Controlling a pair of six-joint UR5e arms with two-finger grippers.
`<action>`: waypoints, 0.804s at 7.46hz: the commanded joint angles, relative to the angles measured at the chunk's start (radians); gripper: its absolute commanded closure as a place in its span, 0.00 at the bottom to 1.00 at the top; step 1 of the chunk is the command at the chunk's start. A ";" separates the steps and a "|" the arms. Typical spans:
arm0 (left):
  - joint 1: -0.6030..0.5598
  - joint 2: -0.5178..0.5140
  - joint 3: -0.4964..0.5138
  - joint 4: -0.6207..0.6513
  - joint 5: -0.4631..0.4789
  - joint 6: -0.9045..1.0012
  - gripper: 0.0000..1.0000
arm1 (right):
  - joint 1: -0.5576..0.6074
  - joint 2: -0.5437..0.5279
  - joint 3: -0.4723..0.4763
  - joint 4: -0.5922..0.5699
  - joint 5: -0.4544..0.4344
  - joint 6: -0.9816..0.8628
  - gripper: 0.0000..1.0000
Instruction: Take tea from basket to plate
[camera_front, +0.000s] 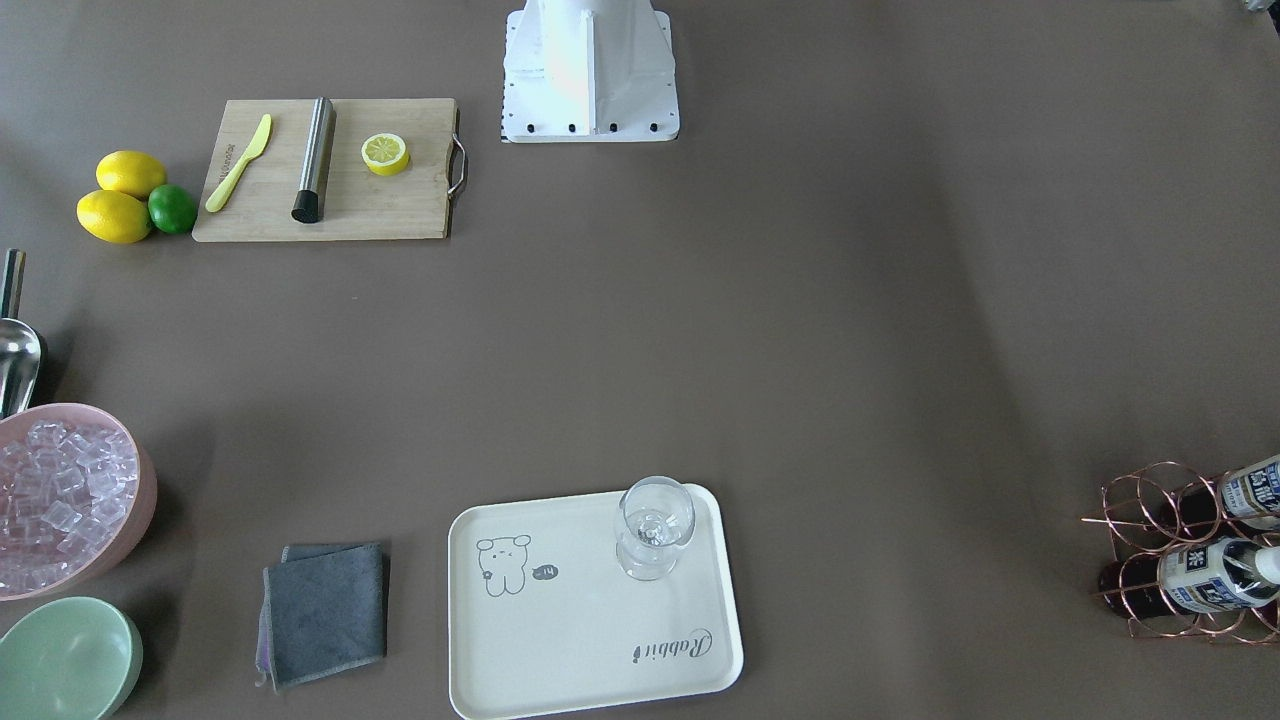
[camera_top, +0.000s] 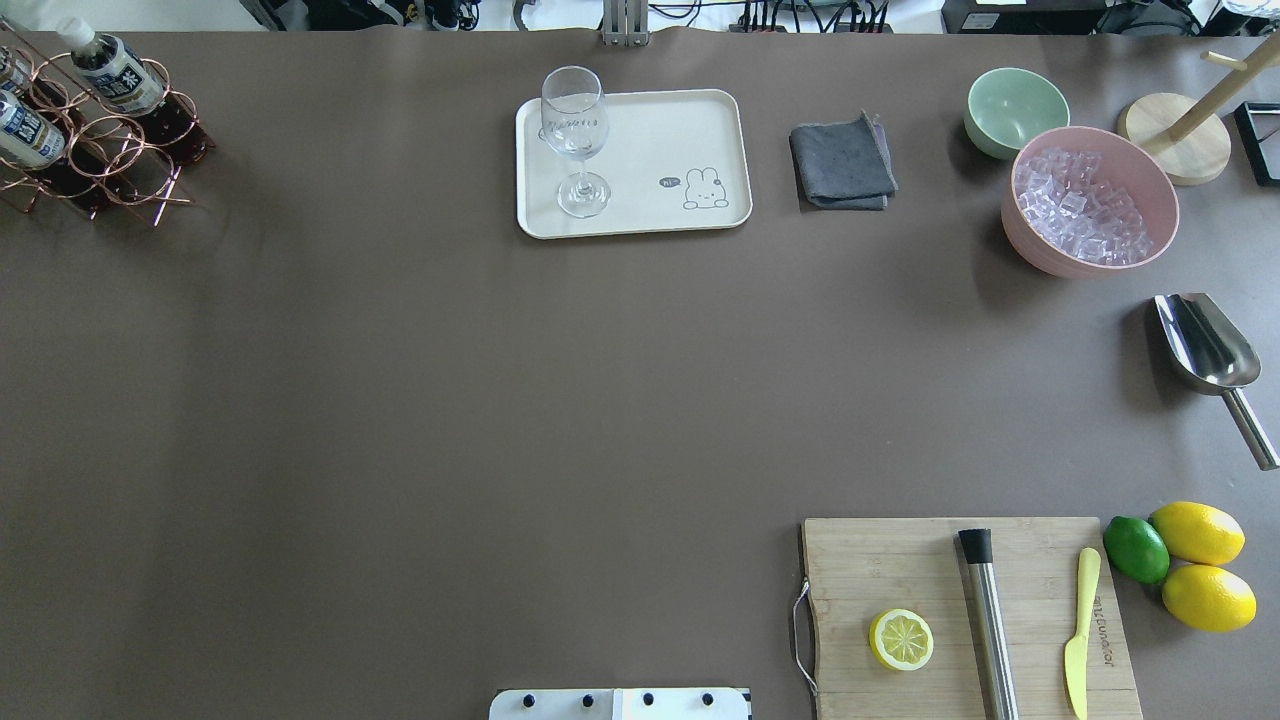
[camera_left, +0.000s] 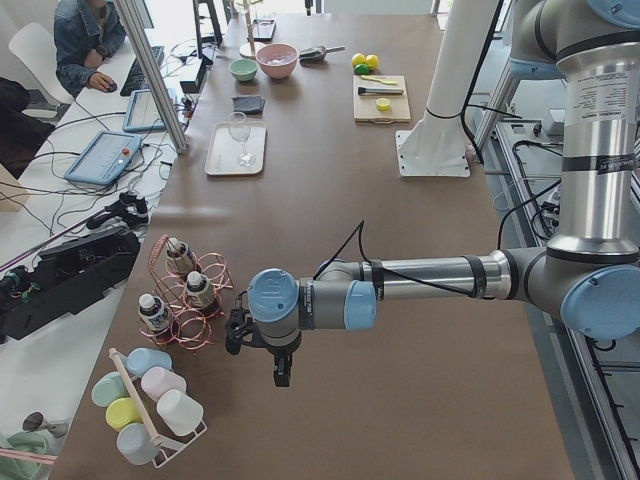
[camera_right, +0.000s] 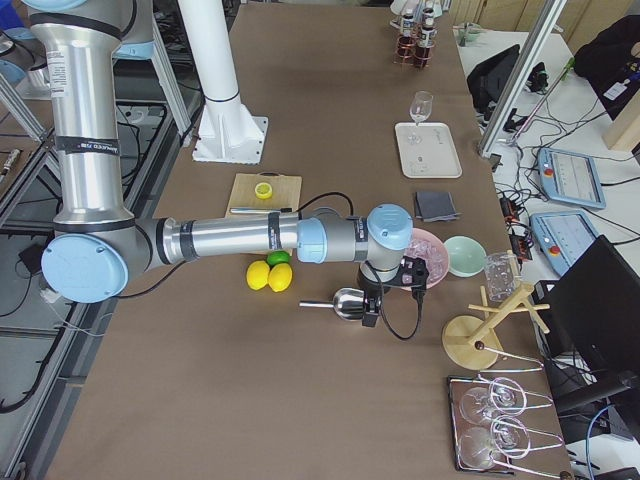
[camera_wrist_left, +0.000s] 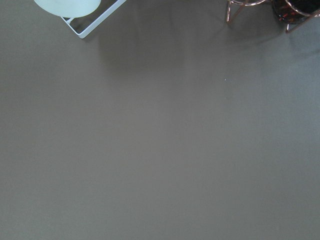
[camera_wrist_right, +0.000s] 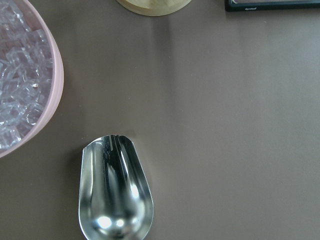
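Two tea bottles stand in the copper wire basket (camera_top: 112, 160) at the table's far left corner; one tea bottle (camera_top: 112, 68) leans there, and the tea also shows in the front view (camera_front: 1210, 578). The cream plate (camera_top: 660, 130) lies at the far middle with a wine glass (camera_top: 577, 140) on it. My left gripper (camera_left: 281, 370) hangs over bare table beside the basket (camera_left: 212, 298), apart from it; I cannot tell if it is open. My right gripper (camera_right: 370, 312) hangs over a steel scoop (camera_right: 345, 302); I cannot tell its state either.
A pink bowl of ice (camera_top: 1090, 200), a green bowl (camera_top: 1015, 108), a grey cloth (camera_top: 842, 165) and the scoop (camera_top: 1208, 350) are at the far right. A cutting board (camera_top: 900, 570) with half a lemon, a muddler and a knife lies near right, with lemons beside it. A cup rack (camera_left: 150, 415) stands beyond the basket.
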 joint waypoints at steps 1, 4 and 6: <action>-0.009 0.043 -0.038 -0.004 0.012 0.004 0.02 | 0.002 -0.020 -0.011 -0.001 0.005 -0.007 0.00; -0.012 0.047 -0.047 -0.003 0.006 0.008 0.02 | 0.002 -0.021 -0.028 0.039 0.001 -0.042 0.00; -0.015 0.065 -0.090 0.023 0.003 0.009 0.02 | 0.003 -0.021 -0.028 0.039 0.002 -0.037 0.00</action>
